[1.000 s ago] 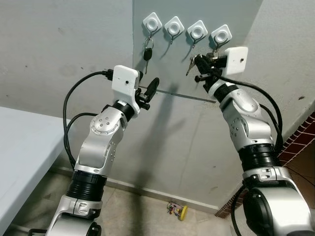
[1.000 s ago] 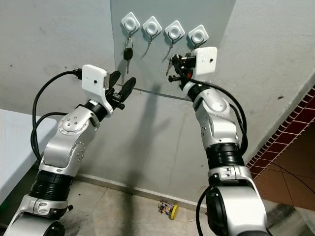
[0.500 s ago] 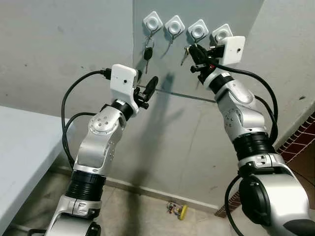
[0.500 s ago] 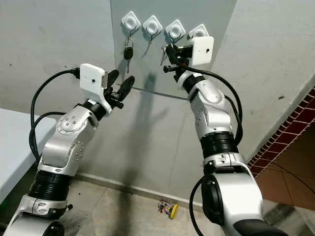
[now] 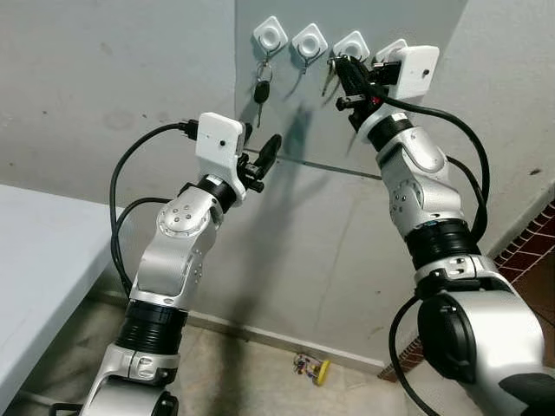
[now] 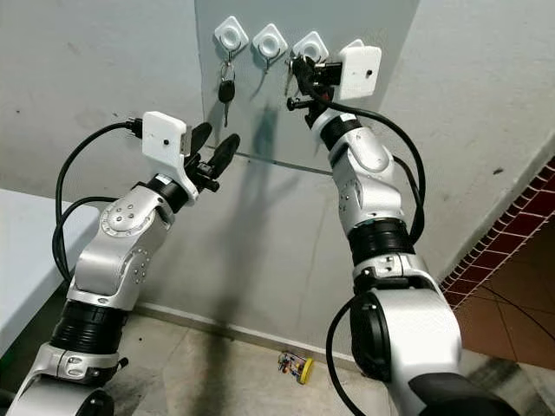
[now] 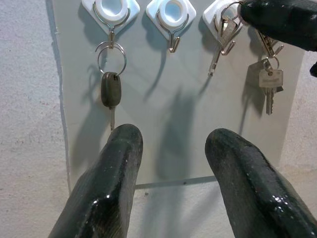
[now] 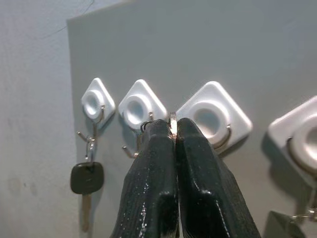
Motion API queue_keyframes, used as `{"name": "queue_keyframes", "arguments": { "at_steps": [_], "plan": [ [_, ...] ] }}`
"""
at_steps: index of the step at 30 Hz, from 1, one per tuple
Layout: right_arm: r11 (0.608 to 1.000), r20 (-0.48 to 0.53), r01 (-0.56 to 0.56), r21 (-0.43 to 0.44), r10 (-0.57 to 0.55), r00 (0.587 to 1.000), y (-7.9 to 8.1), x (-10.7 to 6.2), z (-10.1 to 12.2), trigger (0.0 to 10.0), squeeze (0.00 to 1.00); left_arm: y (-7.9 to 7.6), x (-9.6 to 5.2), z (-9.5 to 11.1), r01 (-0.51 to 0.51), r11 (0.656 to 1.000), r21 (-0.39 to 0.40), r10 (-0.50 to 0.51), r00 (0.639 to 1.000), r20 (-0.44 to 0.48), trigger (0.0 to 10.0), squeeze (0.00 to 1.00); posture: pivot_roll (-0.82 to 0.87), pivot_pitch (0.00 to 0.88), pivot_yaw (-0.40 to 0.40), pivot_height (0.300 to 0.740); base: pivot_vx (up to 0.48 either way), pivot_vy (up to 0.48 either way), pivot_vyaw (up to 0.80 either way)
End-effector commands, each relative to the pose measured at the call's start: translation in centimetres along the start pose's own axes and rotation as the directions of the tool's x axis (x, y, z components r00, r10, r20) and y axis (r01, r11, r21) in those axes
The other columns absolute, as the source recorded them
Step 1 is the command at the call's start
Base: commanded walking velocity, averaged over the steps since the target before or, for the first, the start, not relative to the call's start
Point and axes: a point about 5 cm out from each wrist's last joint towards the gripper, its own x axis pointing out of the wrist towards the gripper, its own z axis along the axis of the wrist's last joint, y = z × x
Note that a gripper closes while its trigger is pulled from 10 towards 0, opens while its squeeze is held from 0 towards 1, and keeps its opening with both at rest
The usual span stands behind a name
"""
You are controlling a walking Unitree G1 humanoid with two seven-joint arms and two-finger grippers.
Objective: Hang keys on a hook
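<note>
My right claw (image 8: 174,130) raised, pinching the key ring (image 8: 172,119) at the third hook (image 8: 224,140).
Keys hidden behind my fingers; left claw (image 7: 171,141) released.

Head stereo looks forward and down; wrist cams close; all share hooks (image 7: 172,20).
</note>
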Motion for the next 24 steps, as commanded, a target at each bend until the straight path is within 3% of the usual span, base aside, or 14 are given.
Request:
{"name": "queue_keyframes", "arguments": {
  "at_steps": [1,24],
  "plan": [
    [1.000,0.026,0.023,-0.009,-0.022,0.999,-0.6,0.3,1.0,10.0,0.00,-0.5,0.2,0.5,0.023,1.000,0.014,-0.024,1.000,0.010,10.0,0.00,-0.03,0.000,-0.085,0.740,0.000,0.000,0.00],
    [0.997,-0.067,0.069,-0.023,-0.071,0.995,-1.2,-0.2,-0.9,10.0,0.00,-0.1,-0.1,0.6,0.003,1.000,0.014,-0.003,1.000,0.004,10.0,0.00,-0.02,0.000,-0.083,0.740,0.000,0.000,0.00]
  ]
}}
